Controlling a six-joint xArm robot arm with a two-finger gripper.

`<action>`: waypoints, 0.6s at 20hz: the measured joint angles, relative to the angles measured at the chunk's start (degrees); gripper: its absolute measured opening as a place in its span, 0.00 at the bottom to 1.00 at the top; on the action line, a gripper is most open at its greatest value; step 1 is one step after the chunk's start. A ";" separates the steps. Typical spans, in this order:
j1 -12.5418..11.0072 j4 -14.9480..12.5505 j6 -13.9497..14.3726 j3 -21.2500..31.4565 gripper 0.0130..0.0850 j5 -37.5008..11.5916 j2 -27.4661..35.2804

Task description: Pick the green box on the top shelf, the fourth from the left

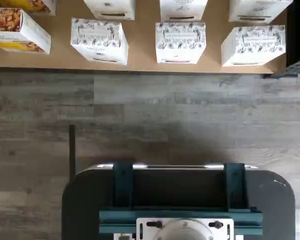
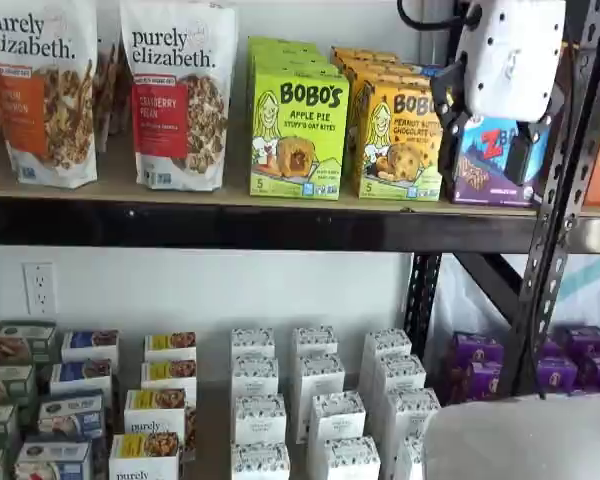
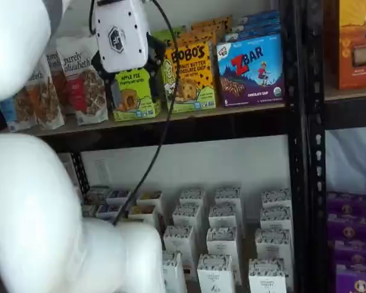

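Approach is just beginning: the gripper (image 2: 485,135), jaws standing wide and empty at upper right, is hanging well to the right of the green Bobo's Apple Pie box (image 2: 297,135) sitting upper centre on the top shelf (image 2: 180,225); next, aligning with it.

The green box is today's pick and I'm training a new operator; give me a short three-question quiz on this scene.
1. True or false: the green box stands on the top shelf.
2. What stands directly beside it, on the ZBar box side? A) yellow-orange Bobo's box B) cranberry pecan bag
3. Fill in: the gripper holds ____.

Key: 1 true; 2 A; 3 nothing.
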 joint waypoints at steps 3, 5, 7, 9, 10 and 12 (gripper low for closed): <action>-2.09 2.29 -1.06 -0.15 1.00 0.40 0.18; -2.07 2.43 -1.06 -0.18 1.00 0.42 0.17; -1.48 2.03 -0.67 -0.18 1.00 0.43 0.15; -0.07 0.99 0.26 -0.17 1.00 0.39 0.17; 0.34 0.82 0.62 -0.13 1.00 0.30 0.17; 1.92 0.11 1.86 0.00 1.00 -0.19 0.16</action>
